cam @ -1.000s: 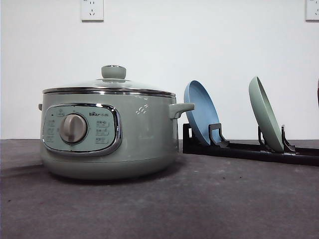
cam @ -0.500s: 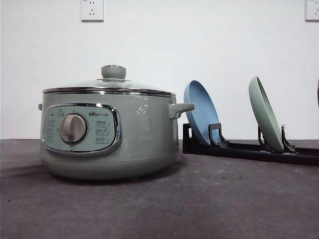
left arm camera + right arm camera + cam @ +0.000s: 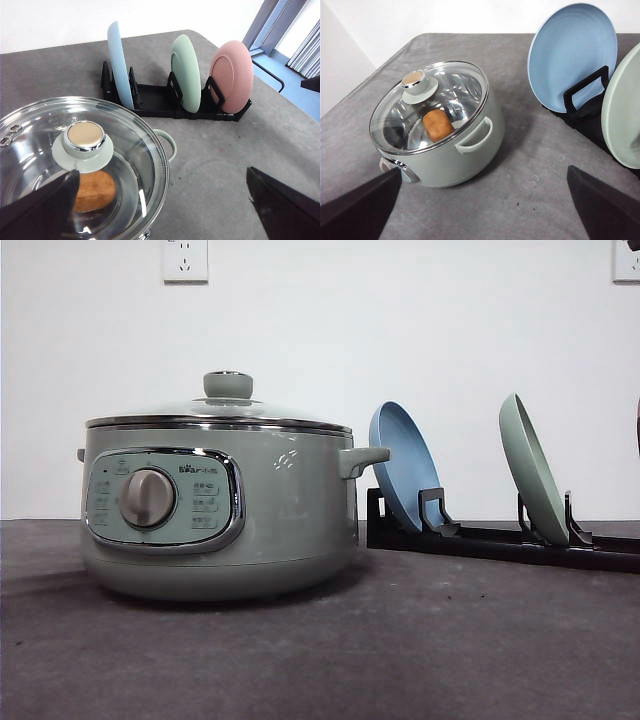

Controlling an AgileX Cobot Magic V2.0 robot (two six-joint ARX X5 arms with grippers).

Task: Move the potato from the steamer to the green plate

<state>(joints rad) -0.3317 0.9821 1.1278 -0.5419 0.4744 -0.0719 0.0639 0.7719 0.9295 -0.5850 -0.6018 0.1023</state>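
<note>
The sage-green steamer (image 3: 220,510) stands on the grey table with its glass lid (image 3: 445,95) on. Through the glass I see the orange-brown potato (image 3: 95,190) (image 3: 437,125) lying inside the pot. The green plate (image 3: 530,470) (image 3: 186,70) (image 3: 622,115) stands on edge in a black rack (image 3: 500,540), to the right of the steamer. My left gripper (image 3: 161,171) hovers open above the lid, near its green knob (image 3: 82,140). My right gripper (image 3: 484,170) is open too, held high between the steamer (image 3: 470,155) and the rack. Neither holds anything.
A blue plate (image 3: 400,460) (image 3: 119,60) (image 3: 572,50) stands in the same rack, nearest the steamer. A pink plate (image 3: 231,75) stands beyond the green one. Bare grey table (image 3: 420,640) lies in front of the rack. A white wall closes the back.
</note>
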